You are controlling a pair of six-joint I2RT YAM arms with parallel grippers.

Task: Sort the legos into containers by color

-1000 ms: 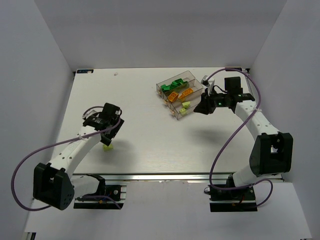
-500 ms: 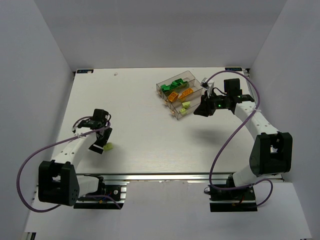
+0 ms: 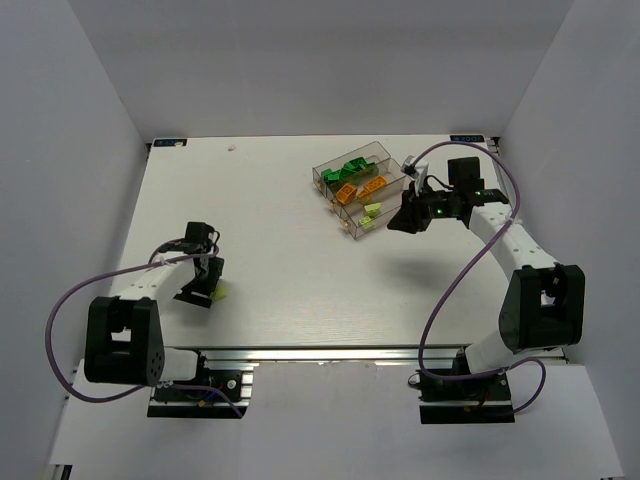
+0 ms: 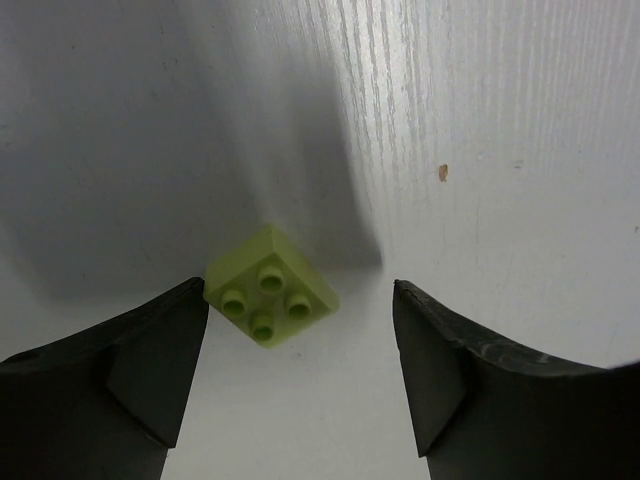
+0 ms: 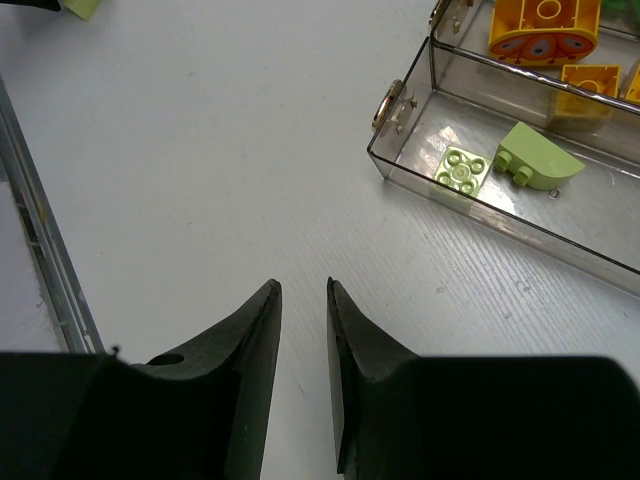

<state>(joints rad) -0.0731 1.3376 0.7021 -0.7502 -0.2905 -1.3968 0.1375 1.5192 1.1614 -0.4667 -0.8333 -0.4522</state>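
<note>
1. Left gripper (image 4: 298, 292) is low over the table (image 3: 290, 250) at its near left side, with its fingers spread wide apart.
2. A lone pale yellow-green brick (image 4: 270, 300) lies studs-up on the table between those fingers. One corner is right at the finger on the left of the wrist view, and there is clear space to the other finger. Nothing is clamped.
3. Over on the far right sits the tray (image 3: 322, 172), angled, with three troughs side by side.
4. Green bricks (image 3: 345, 170) fill the farthest trough and orange bricks (image 3: 362, 189) the middle one.
5. In the nearest trough the right wrist view shows two pale pieces: a flat square brick (image 5: 461, 170) and a rounded brick (image 5: 540, 160).
6. Right gripper (image 5: 302, 285) hangs just beside the tray's near right end, its fingers drawn almost together with a thin slit between them and nothing held.
</note>
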